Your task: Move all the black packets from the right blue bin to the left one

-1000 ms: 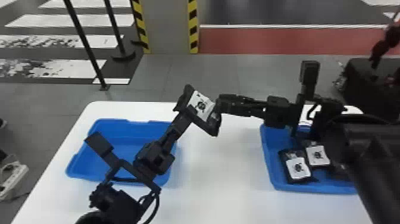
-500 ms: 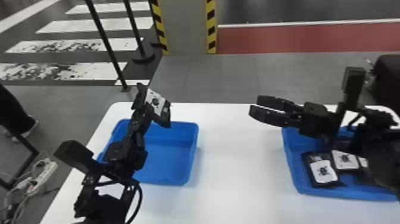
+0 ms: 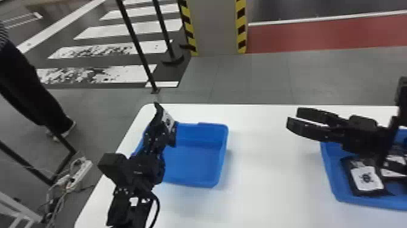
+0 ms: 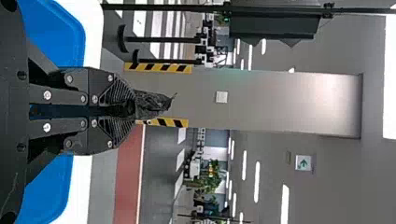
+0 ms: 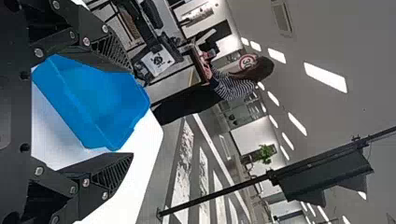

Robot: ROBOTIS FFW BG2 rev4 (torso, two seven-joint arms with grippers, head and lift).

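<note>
In the head view, my left tool (image 3: 162,133) is raised at the far left part of the left blue bin (image 3: 223,148), clamped on a black packet (image 3: 168,121) whose white label shows past its fingers. My right tool (image 3: 293,119) sits over the white tabletop (image 3: 266,182) between the bins, empty, with its fingers apart and pointing left. Behind it, my right arm (image 3: 375,139) covers part of the right blue bin (image 3: 330,172). One packet in that bin (image 3: 367,177) lies label up near the left wall; more black packets (image 3: 396,160) lie beside it, partly hidden by the arm.

In the left wrist view, the fingers of my left tool (image 4: 133,105) pinch the packet, its creased black end sticking out beyond their tips.

In the right wrist view, my right tool (image 5: 133,114) stands wide open. The left bin shows beyond, between its fingers, with the held packet's label farther off.
</note>
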